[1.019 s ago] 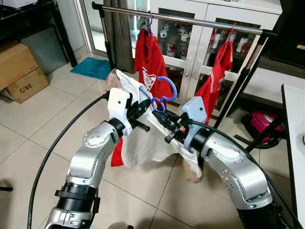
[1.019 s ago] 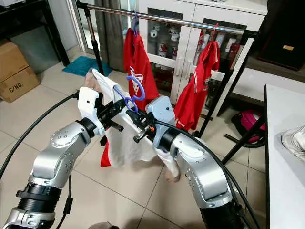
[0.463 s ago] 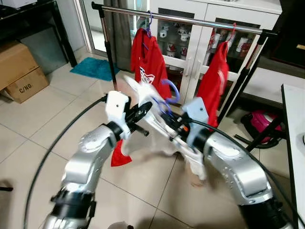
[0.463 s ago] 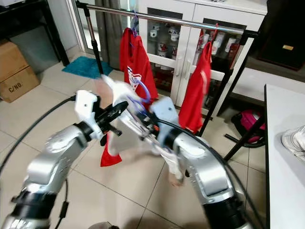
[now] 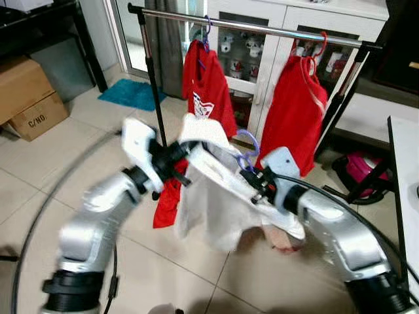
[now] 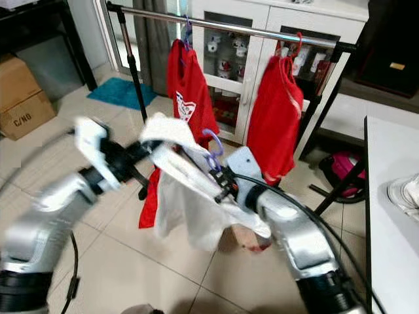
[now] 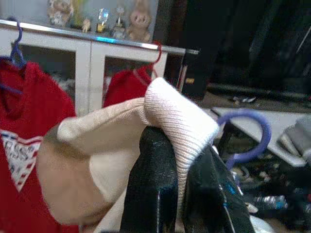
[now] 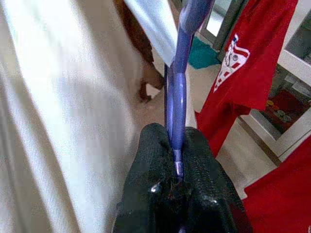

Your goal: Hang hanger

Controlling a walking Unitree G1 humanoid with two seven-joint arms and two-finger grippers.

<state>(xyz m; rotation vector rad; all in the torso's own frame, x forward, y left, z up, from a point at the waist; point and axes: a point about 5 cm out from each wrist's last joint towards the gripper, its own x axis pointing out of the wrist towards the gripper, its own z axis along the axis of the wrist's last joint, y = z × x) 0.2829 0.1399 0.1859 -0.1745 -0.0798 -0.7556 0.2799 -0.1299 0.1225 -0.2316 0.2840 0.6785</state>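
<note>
A white shirt (image 5: 216, 196) hangs on a purple hanger whose hook (image 5: 247, 145) curls up between my arms. My right gripper (image 5: 257, 180) is shut on the purple hanger (image 8: 177, 92) just below its hook. My left gripper (image 5: 184, 156) is shut on the shirt's ribbed white edge (image 7: 177, 114), at the hanger's left shoulder. The shirt is held in front of and below the chrome clothes rail (image 5: 262, 29), between two red shirts (image 5: 211, 88) (image 5: 298, 111) hanging on it.
The rail's black uprights (image 5: 152, 78) and slanted legs (image 5: 340, 98) stand ahead, before a white glass-door cabinet (image 5: 262, 59). Cardboard boxes (image 5: 29, 98) and a teal mat (image 5: 131, 93) lie at the left. A white table edge (image 5: 400, 170) is at the right, a pink bag (image 5: 357, 167) beside it.
Both arms have spread the shirt, which now hangs open. The left arm has swung to the left, and the right gripper with the hanger has moved right. The right red shirt has swung.
</note>
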